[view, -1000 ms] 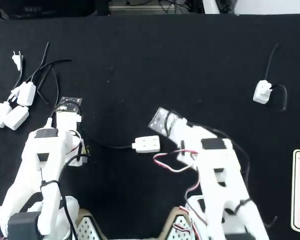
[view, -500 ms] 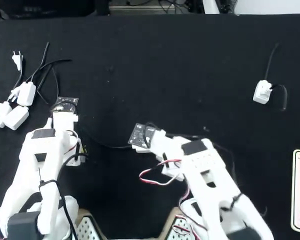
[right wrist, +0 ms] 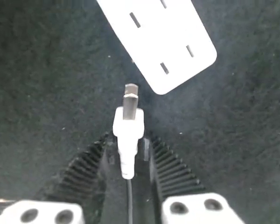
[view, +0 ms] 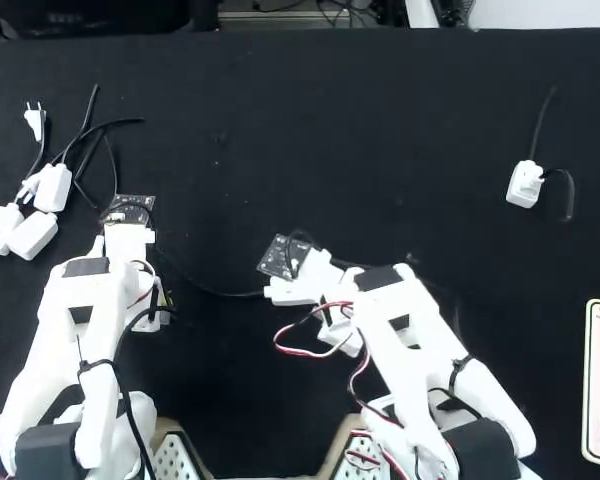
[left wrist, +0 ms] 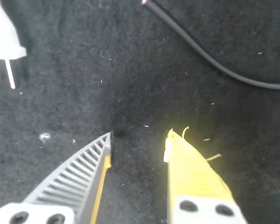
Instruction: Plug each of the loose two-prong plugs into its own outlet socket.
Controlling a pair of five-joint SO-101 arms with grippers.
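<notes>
The two-prong plug point(right wrist: 128, 122) points at the edge of the outlet strip point(right wrist: 161, 39), seemingly off any slot pair. A push could skid the loose strip, which lies at the centre of the high view. The right gripper point(right wrist: 128, 151) is clenched on the plug's body. The left gripper point(left wrist: 137, 142) hangs parted, holding nothing, over the table point(left wrist: 130, 70).

My left arm point(view: 85, 290) reaches straight ahead on its own side. My left claw point(left wrist: 137, 140) points down, its two fingers parted with nothing between them. My right arm point(view: 390, 300) slants across toward the left one, and my right claw point(right wrist: 128, 142) is pinched around a plug point(right wrist: 127, 123).
</notes>
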